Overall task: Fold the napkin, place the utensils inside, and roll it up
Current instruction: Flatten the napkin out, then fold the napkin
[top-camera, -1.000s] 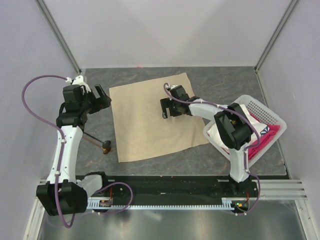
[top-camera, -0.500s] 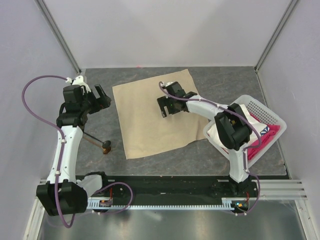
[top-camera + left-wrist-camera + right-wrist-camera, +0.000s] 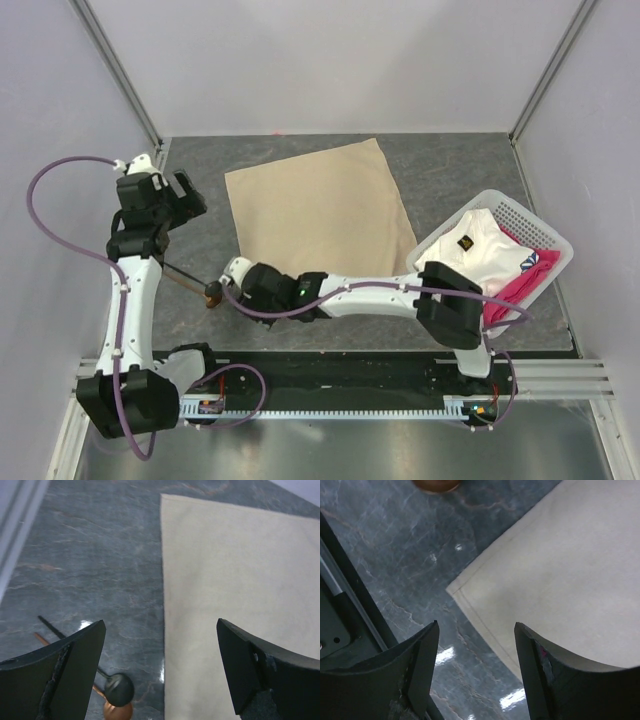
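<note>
- Right gripper (image 3: 476, 628): jaws parted, nothing held; poised just over the near-left corner of the napkin (image 3: 560, 555), with the corner framed between the fingers (whether cloth is touched cannot be told).
- Left gripper (image 3: 161, 630): jaws spread wide, empty; held above the table (image 3: 100, 555), just beside the napkin's left edge.
- Napkin: laid flat in a single layer at mid-table, no fold seen.
- Utensils (image 3: 197, 284): laid on the table left of the napkin, near the right gripper, apart from the cloth.
- Basket (image 3: 545, 235): set at the right, with a white cloth (image 3: 475, 240) and a pink cloth (image 3: 515, 288) inside.
- Progress: no step is judged done; folding, loading and rolling are all left. A first fold from the near-left corner is judged to be in preparation.
</note>
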Controlling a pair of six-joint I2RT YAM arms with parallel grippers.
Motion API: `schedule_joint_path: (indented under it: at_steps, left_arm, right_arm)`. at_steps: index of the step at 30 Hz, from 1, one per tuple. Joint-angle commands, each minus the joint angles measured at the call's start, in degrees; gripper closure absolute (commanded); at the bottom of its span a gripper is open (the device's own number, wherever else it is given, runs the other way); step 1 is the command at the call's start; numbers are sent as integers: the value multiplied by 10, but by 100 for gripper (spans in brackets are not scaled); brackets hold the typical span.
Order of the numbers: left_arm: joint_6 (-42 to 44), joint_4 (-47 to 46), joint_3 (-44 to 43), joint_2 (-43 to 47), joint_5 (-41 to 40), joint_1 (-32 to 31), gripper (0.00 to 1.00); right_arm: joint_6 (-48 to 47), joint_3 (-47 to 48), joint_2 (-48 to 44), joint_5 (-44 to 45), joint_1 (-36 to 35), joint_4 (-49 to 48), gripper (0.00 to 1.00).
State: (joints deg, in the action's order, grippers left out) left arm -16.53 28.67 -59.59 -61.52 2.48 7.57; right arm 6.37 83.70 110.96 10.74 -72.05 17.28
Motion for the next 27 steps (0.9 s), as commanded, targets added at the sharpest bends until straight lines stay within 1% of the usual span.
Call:
schedule_joint_path:
  at_steps: [1,5,7,9,10,13,19,24,27]
  left_arm:
    - [0,-11,-2,26,-49,52,0]
    - [-3,-12,-2,19,-27,55,0]
    - [-3,-12,-3,19,-27,55,0]
    - [-3,-13,-3,21,-27,55,0]
    - [-4,-14,-2,20,-9,54,0]
    - [-6,-15,-2,16,7,55,0]
    - [-7,-15,-3,16,13,55,0]
    - [-9,-15,-3,17,19,55,0]
    - [-9,-15,-3,18,22,55,0]
  right_arm:
    - [-14,24,39,64,-33,-17,30]
    - [-24,45,65,70,-50,-20,37]
    - [-28,56,83,67,-55,-21,43]
    - [-33,65,96,68,-58,-21,45]
    - [-36,66,100,69,-61,-22,45]
    - [-42,76,113,67,-65,-23,46]
    - [-45,91,137,76,-65,-22,50]
    - [-45,116,161,94,-66,1,57]
    - [-40,116,166,99,-65,11,59]
